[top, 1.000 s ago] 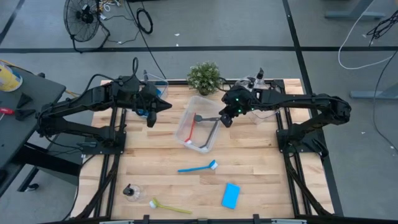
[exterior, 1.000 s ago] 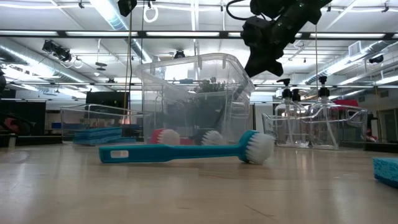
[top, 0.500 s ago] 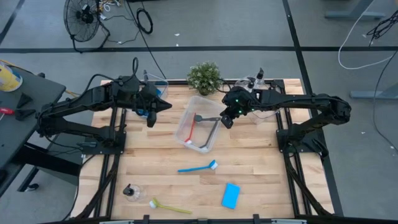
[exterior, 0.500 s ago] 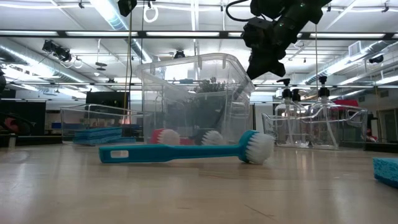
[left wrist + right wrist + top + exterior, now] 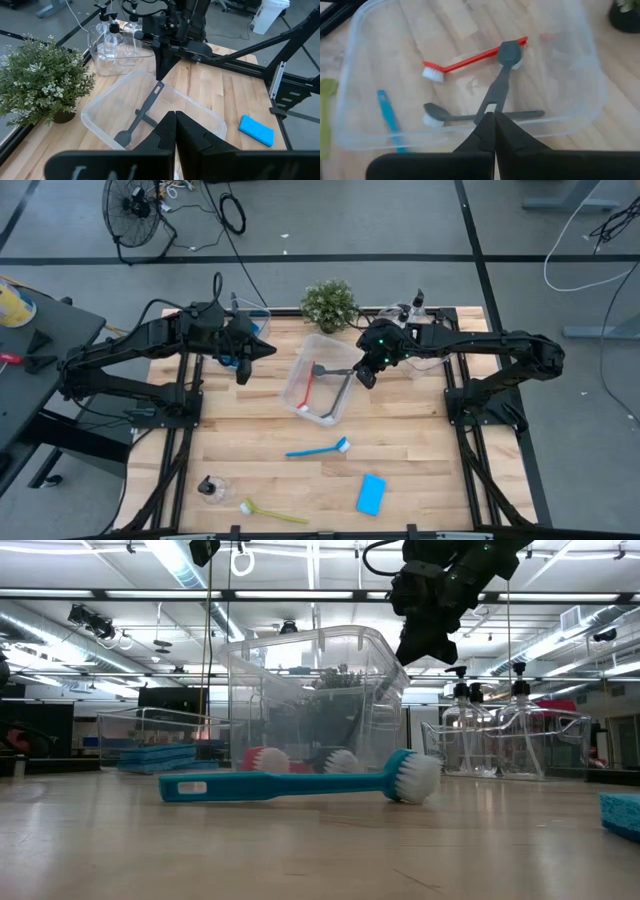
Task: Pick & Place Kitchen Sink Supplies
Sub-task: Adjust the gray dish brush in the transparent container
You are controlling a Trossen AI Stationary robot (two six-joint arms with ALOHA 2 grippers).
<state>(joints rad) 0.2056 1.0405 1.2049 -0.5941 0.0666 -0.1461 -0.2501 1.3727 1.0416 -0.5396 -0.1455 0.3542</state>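
A sorting job at a wooden table, seen left to right. The left gripper (image 5: 262, 351) hangs clenched and empty above the table's back-left part, near a clear bin of blue sponges (image 5: 256, 317). At centre stands the clear brush bin (image 5: 320, 380), holding a red brush (image 5: 470, 62) and two grey brushes (image 5: 496, 92), one lying across the other. The right gripper (image 5: 363, 373) hovers over that bin's right rim, its fingers pressed together on nothing, just in front of the bottle bin (image 5: 415, 366) with its pump bottles (image 5: 518, 718) at the back right, beside a potted plant (image 5: 328, 304).

Over the past second almost nothing on the table has shifted; only the right gripper has crept sideways a touch above the brush bin, and both grippers have stayed closed and empty. That suggests the grey brushes are delivered and the arm is pulling clear.

Still loose at the front of the table: a pump bottle (image 5: 210, 488) and a yellow-green brush (image 5: 270, 512) at front left, a blue brush (image 5: 318, 448) at centre, a blue sponge (image 5: 371, 494) to its right. By that count the task looks partly done, with four items left to sort.
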